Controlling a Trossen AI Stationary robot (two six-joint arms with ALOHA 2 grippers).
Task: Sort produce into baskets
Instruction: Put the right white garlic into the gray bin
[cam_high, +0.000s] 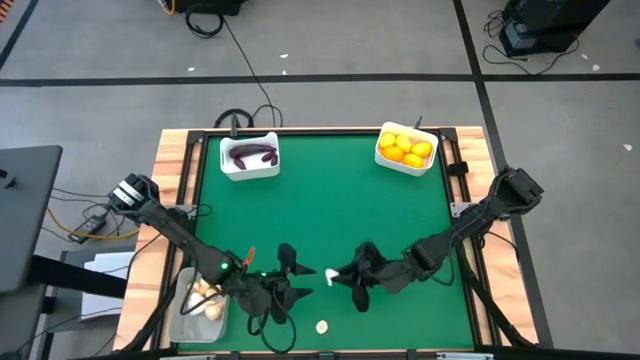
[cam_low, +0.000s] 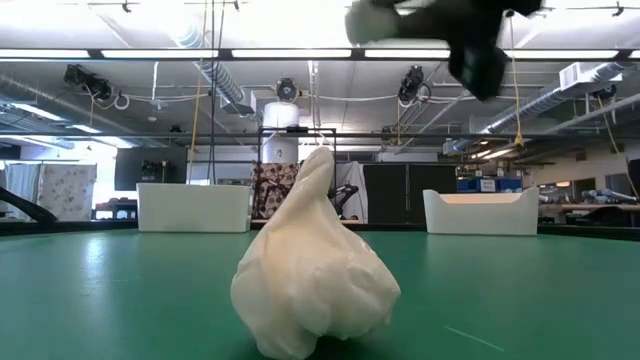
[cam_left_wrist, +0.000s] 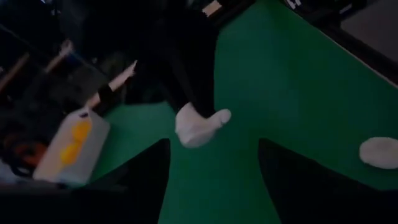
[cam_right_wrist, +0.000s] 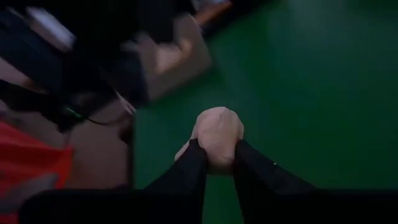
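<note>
At the near left corner of the green tabletop (cam_high: 330, 200), just outside the left tool (cam_high: 285, 275), a clear bin (cam_high: 188, 322) holds a few cream garlic bulbs (cam_high: 207, 300). That left tool hovers well above the mat with its two dark fingers (cam_left_wrist: 146, 171) spread wide and nothing between them. Ahead of it, in its wrist view, the right arm's garlic (cam_left_wrist: 198, 124) hangs just beyond the open fingers, and a loose garlic bulb (cam_left_wrist: 379, 152) lies on the mat off to one side.

Far beyond the left tool, at the back edge, a white bin (cam_high: 249, 156) holds dark purple eggplant pieces (cam_high: 250, 153).

Between the two tools and slightly nearer the front edge, the loose garlic bulb (cam_high: 322, 326) rests alone on the tabletop; the low view shows it close up, pointed tip upward (cam_low: 315, 265).

Close to the left tool, the right tool (cam_high: 335, 276) faces it, fingers closed around a garlic bulb (cam_right_wrist: 216, 134), pinching its lower part so the rounded top bulges above the fingertips (cam_right_wrist: 193, 155). From above, this bulb shows as a white spot (cam_high: 330, 275) at the tool's tip.

Far behind the right tool, at the back right corner, another white bin (cam_high: 405, 162) is filled with yellow-orange citrus fruits (cam_high: 405, 148).
</note>
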